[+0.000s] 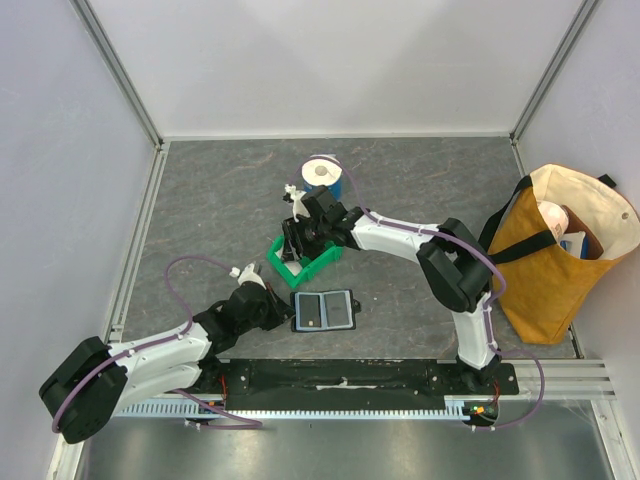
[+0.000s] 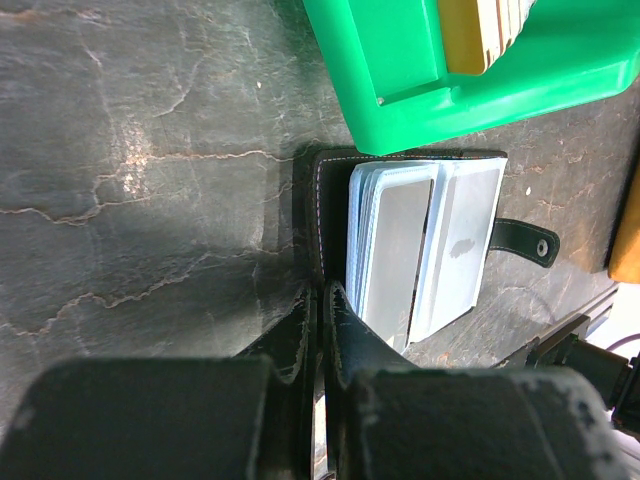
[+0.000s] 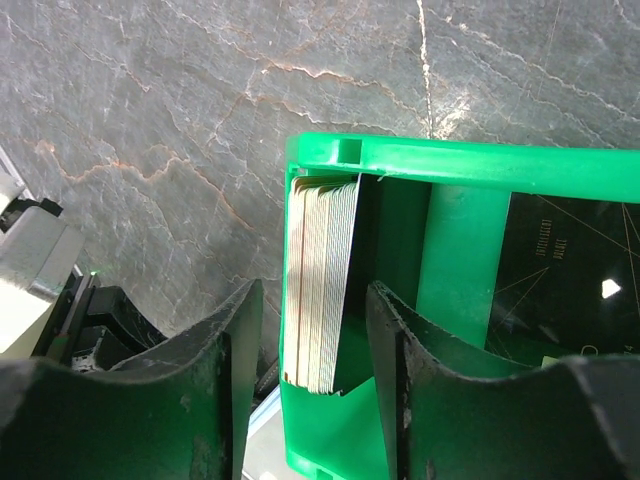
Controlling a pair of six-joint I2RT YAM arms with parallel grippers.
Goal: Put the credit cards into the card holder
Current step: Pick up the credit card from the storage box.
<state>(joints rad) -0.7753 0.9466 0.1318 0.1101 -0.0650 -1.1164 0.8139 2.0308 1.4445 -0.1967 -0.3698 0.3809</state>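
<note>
The card holder (image 1: 325, 311) lies open on the table, showing bluish clear pockets (image 2: 425, 240) and a snap tab (image 2: 525, 240). My left gripper (image 2: 322, 295) is shut, and its tips rest on the holder's black left edge. A stack of pale credit cards (image 3: 322, 280) stands on edge in the end slot of a green bin (image 3: 450, 160). My right gripper (image 3: 312, 295) is open and straddles that stack and the bin wall, with a gap on each side. A black card (image 3: 570, 270) lies in the neighbouring compartment.
The green bin (image 1: 303, 258) sits just behind the card holder. Behind the bin stands a blue and white roll (image 1: 322, 175). A tan tote bag (image 1: 560, 250) stands at the right, and aluminium rails frame the table.
</note>
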